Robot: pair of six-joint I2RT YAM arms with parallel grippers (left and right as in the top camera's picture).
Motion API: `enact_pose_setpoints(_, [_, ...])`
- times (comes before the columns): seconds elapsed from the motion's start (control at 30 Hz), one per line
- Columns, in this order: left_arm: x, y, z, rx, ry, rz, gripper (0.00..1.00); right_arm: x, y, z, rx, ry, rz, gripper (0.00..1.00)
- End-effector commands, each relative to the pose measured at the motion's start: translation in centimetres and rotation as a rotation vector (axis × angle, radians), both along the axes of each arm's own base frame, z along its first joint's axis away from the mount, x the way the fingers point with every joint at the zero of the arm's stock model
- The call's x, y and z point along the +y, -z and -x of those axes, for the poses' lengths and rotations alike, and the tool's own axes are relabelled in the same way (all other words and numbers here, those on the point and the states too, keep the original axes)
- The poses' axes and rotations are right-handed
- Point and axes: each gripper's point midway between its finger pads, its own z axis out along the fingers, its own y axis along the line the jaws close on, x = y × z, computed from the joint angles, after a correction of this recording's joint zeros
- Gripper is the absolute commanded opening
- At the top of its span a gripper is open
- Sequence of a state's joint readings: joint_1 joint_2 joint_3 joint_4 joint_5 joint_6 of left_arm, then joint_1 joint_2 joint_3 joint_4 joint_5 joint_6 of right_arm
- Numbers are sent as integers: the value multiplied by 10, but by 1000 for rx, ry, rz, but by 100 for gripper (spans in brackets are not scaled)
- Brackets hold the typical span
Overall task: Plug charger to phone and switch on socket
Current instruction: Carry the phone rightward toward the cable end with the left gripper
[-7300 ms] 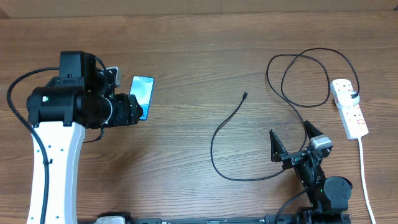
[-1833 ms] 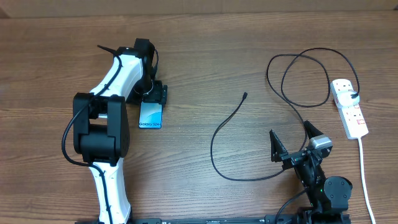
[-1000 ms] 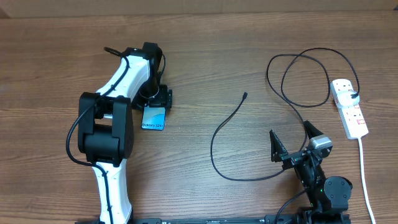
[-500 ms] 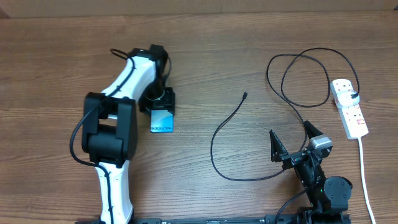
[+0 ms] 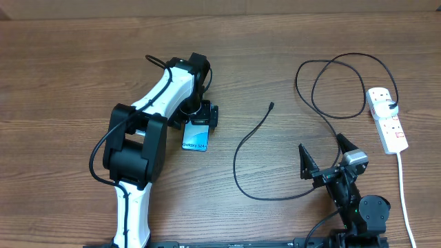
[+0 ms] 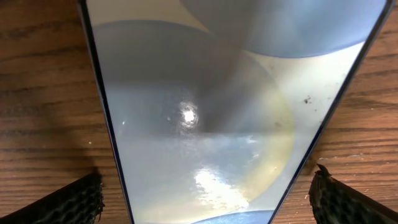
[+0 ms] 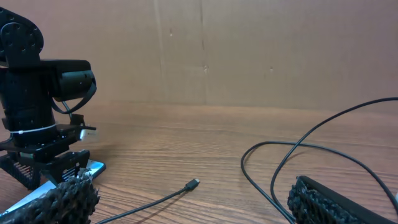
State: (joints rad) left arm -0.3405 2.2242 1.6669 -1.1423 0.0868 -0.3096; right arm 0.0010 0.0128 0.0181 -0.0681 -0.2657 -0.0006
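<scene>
Left of bench centre: phone (image 5: 196,136) screen-up, charger (image 5: 271,106) tip well apart toward right edge, unplugged. Socket (image 5: 387,118) sits by right edge. Both steps left, I judge. Left gripper (image 5: 200,117) low over phone's far end, fingers (image 6: 74,202) wide astride it with wood between, no clamp visible. Right gripper (image 5: 320,142) near front edge, spread, empty.

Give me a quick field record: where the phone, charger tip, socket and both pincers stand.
phone: screen up, lit, on table under left pincer
left pincer: fingers either side of phone's end; grip unclear
charger: plug tip free on table, right of phone, not touching
socket: far right, black plug in; switch state unclear
right pincer: open, empty, near front edge
</scene>
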Motion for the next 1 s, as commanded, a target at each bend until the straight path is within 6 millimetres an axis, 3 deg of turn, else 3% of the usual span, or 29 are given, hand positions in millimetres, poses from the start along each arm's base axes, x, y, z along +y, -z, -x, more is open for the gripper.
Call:
enact_pose_setpoints(0.0, [-6, 7, 3, 15, -7, 29, 100, 1, 1, 0, -8, -6, 4, 100])
enact_pose_setpoints(0.37, [-6, 8, 2, 13, -7, 29, 100, 1, 1, 0, -8, -6, 4, 100])
enact_pose_setpoints(0.57, [-4, 23, 9, 17, -7, 28, 97, 1, 1, 0, -8, -6, 4, 100])
enact_pose_setpoints(0.8, [3, 32, 12, 9, -2, -5, 80, 1, 1, 0, -8, -6, 4, 100])
enact_pose_setpoints(0.97, [3, 32, 11, 6, -2, -4, 77, 1, 1, 0, -8, -6, 4, 100])
